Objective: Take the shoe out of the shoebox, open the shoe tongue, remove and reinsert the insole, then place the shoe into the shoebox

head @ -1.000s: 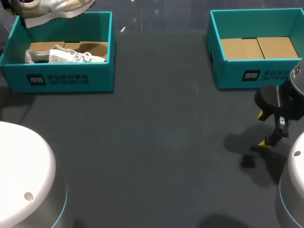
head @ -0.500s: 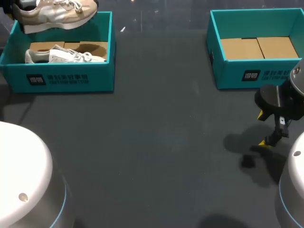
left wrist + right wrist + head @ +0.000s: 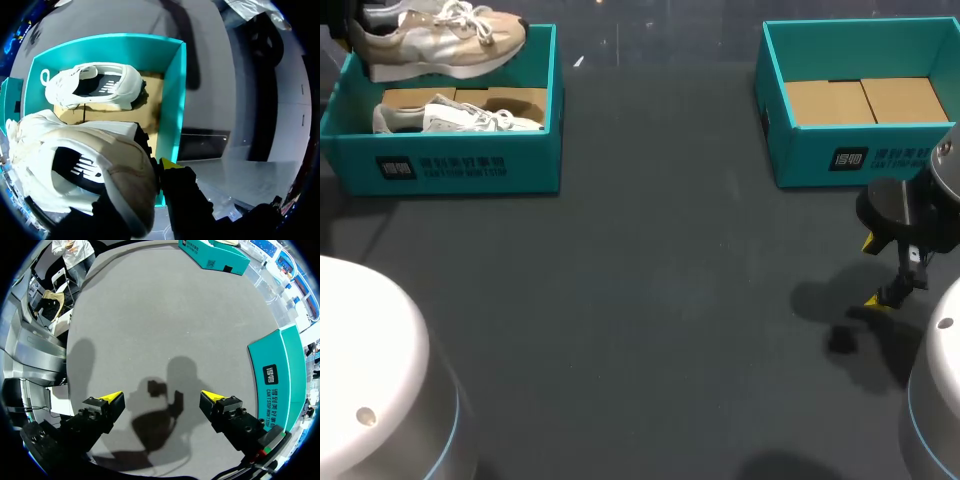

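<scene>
A beige and white sneaker [image 3: 435, 40] hangs level over the back edge of the left teal shoebox [image 3: 450, 165]. My left gripper [image 3: 150, 172] is shut on its heel end; one yellow fingertip [image 3: 170, 164] shows beside the sneaker [image 3: 85, 165], the other is hidden behind it. In the box [image 3: 172, 100] under the gripper lies a white sneaker [image 3: 92, 87] on its sole, also visible from above [image 3: 460, 117]. My right gripper [image 3: 872, 272] hovers open over bare table at the right, nothing between its fingers [image 3: 162, 397].
A second teal shoebox [image 3: 840, 155] stands at the back right, holding only its cardboard floor; its front wall [image 3: 280, 375] lies just beside the right gripper. Dark grey table stretches between the two boxes and forward of them.
The beige sneaker has come down and levelled out over the left box, held by my left gripper throughout. The right arm has kept still.
</scene>
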`<state>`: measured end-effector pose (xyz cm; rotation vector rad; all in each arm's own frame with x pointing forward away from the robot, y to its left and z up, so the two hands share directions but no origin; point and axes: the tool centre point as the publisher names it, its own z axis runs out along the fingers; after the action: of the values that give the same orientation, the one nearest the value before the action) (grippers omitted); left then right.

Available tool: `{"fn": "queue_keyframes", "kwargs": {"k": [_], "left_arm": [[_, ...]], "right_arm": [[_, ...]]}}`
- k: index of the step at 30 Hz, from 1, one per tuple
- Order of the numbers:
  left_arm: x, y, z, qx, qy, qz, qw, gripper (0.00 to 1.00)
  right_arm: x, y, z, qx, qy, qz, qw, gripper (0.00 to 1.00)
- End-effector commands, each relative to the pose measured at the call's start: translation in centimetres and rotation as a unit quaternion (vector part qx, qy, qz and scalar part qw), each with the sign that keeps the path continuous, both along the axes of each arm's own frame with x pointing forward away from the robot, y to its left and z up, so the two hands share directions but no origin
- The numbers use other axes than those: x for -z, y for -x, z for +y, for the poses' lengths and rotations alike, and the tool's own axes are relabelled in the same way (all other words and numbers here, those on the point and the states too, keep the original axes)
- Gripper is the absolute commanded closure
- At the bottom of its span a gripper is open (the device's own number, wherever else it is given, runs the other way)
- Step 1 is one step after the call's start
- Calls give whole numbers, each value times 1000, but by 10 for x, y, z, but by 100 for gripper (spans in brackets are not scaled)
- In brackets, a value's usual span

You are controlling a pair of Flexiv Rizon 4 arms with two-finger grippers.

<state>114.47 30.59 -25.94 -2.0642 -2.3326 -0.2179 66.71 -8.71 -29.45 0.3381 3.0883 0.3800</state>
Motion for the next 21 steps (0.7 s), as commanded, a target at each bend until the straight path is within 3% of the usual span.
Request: {"fn": "queue_keyframes", "kwargs": {"k": [1,9,21], "left_arm": [[22,-9,0,-2,-11,11,1000,100],[43,-13,2,-8,-25,24,999,100],[55,-31,-4,-7,-34,26,999,100]], "right_arm": [[0,1,0,0,0,-1,1000,0],[0,1,0,0,0,-1,1000,0],[0,1,0,0,0,-1,1000,0]]}}
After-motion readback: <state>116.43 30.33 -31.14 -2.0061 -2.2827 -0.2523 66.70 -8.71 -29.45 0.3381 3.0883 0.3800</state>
